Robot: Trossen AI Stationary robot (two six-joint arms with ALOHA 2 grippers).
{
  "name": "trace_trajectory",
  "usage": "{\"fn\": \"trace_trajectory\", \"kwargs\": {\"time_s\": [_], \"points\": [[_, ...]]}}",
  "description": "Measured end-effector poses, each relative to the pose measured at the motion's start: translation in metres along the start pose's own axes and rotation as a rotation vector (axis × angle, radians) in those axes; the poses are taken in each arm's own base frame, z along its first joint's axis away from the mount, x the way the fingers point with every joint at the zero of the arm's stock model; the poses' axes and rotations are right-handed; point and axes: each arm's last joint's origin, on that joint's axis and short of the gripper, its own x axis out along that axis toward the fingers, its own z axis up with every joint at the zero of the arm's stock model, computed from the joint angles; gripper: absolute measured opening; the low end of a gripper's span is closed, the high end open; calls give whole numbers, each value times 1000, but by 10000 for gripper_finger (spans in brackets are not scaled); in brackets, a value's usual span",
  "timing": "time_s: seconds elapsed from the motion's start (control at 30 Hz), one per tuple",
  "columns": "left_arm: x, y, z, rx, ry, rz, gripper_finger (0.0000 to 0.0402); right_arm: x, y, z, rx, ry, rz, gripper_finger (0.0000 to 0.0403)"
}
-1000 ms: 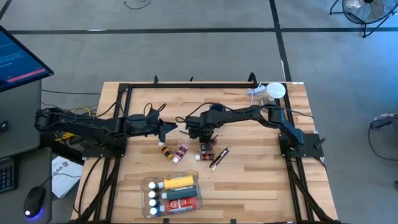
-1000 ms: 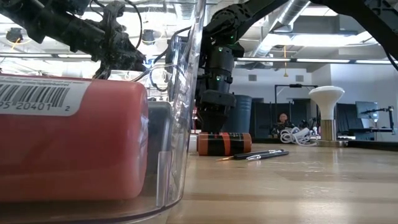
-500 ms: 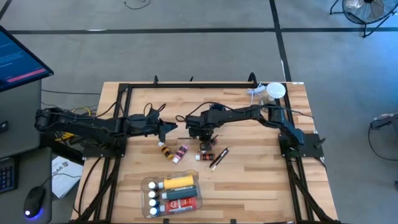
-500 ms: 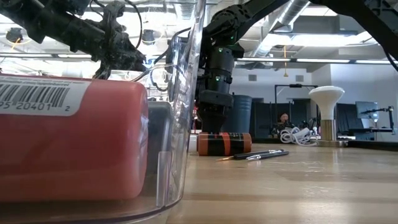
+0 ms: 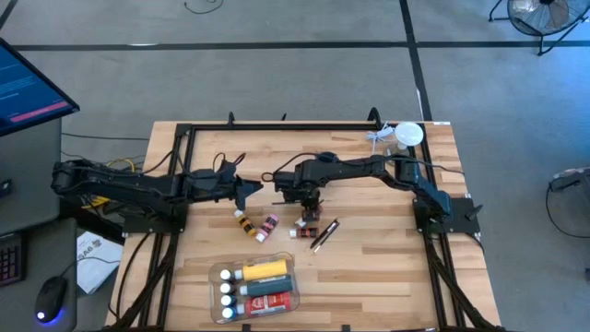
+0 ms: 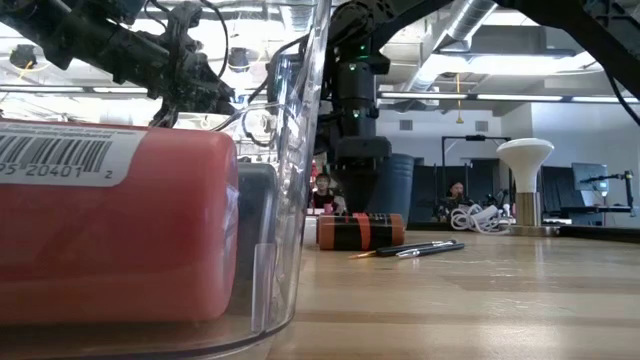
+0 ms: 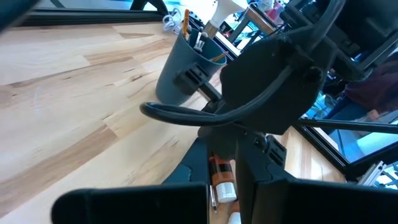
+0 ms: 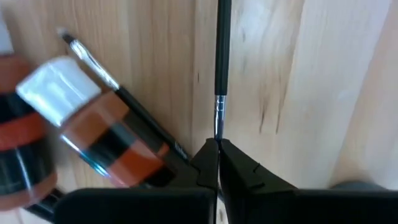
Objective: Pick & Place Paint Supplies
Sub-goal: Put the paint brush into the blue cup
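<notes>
While the left pincer (image 5: 256, 189) hovers closed, right pincer (image 8: 217, 149) pinching a brush (image 8: 221, 68), pointing down.

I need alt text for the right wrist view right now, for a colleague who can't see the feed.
The right gripper has its jaws shut on the metal end of a thin dark-handled brush that points away over the wooden table. Beside it lie an orange-and-black paint bottle with a white cap and a second brush.
</notes>
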Motion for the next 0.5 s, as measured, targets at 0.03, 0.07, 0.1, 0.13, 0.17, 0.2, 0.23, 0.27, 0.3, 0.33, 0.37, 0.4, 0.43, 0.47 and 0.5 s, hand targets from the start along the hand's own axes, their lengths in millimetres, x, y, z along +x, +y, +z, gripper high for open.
{"fn": "trace_trajectory", "kwargs": {"time_s": [0.03, 0.07, 0.1, 0.13, 0.17, 0.2, 0.23, 0.27, 0.3, 0.33, 0.37, 0.4, 0.43, 0.47, 0.5], "points": [[0, 0, 0, 2, 0, 0, 1, -1, 0, 0, -4, 7, 0, 1], [0, 0, 0, 4, 0, 0, 1, -2, 0, 0, -7, 8, -1, 0], [0, 0, 0, 7, 0, 0, 1, -3, 0, 0, -8, 4, -1, 0], [0, 0, 0, 7, 0, 0, 1, -5, 0, 1, -7, -2, -2, 0], [0, 0, 0, 8, 0, 0, 1, -5, 0, 1, -5, -3, -2, 0], [0, 0, 0, 8, 0, 0, 1, -6, 0, 1, -3, 0, -1, 1], [0, 0, 0, 9, 0, 0, 1, -7, 0, 1, -3, 1, -1, 1], [0, 0, 0, 10, 0, -1, 1, -9, 0, 2, -4, -5, -2, 1], [0, 0, 0, 10, 0, -1, 1, -11, 0, 3, -4, -12, -3, 1], [0, 0, 0, 10, 0, -1, 1, -12, 0, 4, -3, -13, -3, 1], [0, 0, 0, 10, 0, -1, 1, -14, 0, 4, -3, -13, -3, 1], [0, 0, 0, 10, 0, -1, 1, -16, -1, 5, -3, -18, -4, 1], [0, 0, 0, 10, 0, -1, 1, -18, -1, 6, -3, -25, -5, 1], [0, 0, 0, 10, 0, -1, 1, -21, -1, 7, -3, -31, -6, 1], [0, 0, 0, 10, 0, -1, 1, -23, -1, 7, -2, -34, -6, 1]]}}
